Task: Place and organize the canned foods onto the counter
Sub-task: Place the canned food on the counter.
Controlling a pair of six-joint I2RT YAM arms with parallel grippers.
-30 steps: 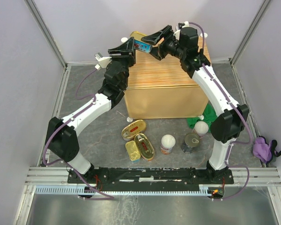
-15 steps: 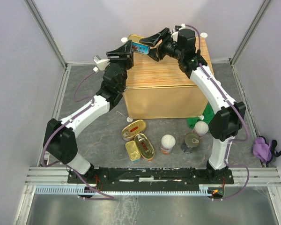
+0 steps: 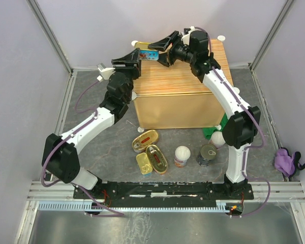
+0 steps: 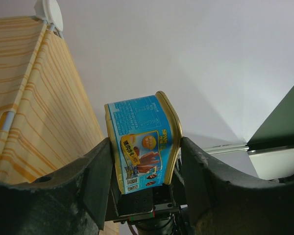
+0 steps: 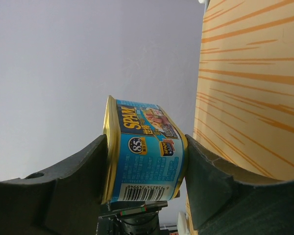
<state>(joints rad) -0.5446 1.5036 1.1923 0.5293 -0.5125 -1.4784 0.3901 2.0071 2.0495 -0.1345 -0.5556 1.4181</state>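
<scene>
A blue-labelled rectangular tin with a gold lid (image 3: 152, 53) hangs in the air above the back left of the counter (image 3: 178, 76), tilted on its side. My left gripper (image 3: 142, 55) and right gripper (image 3: 161, 51) both close on it from opposite ends. In the left wrist view the tin (image 4: 139, 142) sits between both fingers of the gripper (image 4: 144, 144), touching each, beside the counter (image 4: 29, 98). In the right wrist view the tin (image 5: 147, 156) likewise fills the gripper (image 5: 146, 141) next to the striped top (image 5: 250, 98). A small white knob sits on the counter's back left corner.
On the floor in front of the counter lie two oval gold tins (image 3: 145, 140) (image 3: 157, 158), a rectangular gold tin (image 3: 144, 162), two white-lidded cylinders (image 3: 182, 155) (image 3: 219, 138) and a dark cylinder (image 3: 207, 154). A green cloth (image 3: 211, 132) lies at the counter's foot; a purple cloth (image 3: 284, 160) at right.
Both arms have moved a little down and left with the blue tin still between the two grippers. The tins on the floor have not moved.
</scene>
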